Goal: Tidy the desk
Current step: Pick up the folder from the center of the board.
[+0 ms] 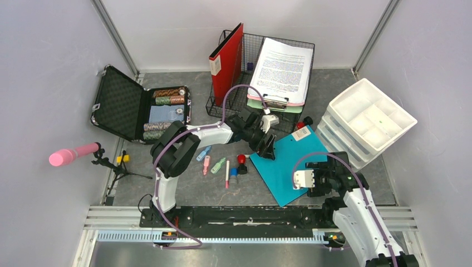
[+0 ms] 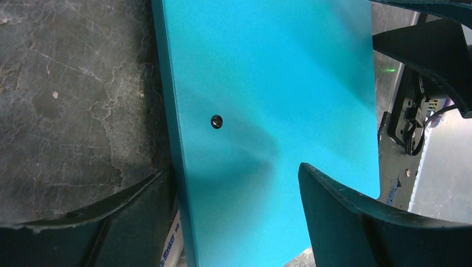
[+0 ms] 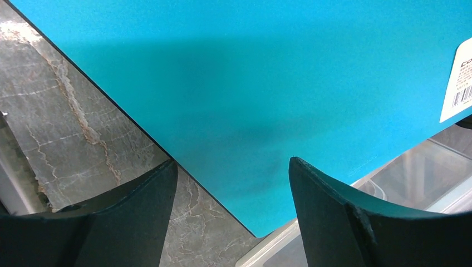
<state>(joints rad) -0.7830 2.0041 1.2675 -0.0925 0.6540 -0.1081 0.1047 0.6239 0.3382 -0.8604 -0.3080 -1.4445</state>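
My left hand (image 2: pixel 234 183) gapes wide, holding nothing, its fingers (image 2: pixel 345 222) straddling the blue folder's (image 2: pixel 267 83) long edge. My right hand (image 3: pixel 234 167) is likewise spread and empty over a corner of the folder. The grey tabletop (image 2: pixel 72 100) lies under the folder and both hands; markers (image 1: pixel 218 165) rest on it at my left hand's 8 o'clock.

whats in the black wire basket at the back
A red binder stands at its left; a printed paper stack on a clipboard lies across the rest, over green sheets. Anything below those is covered.
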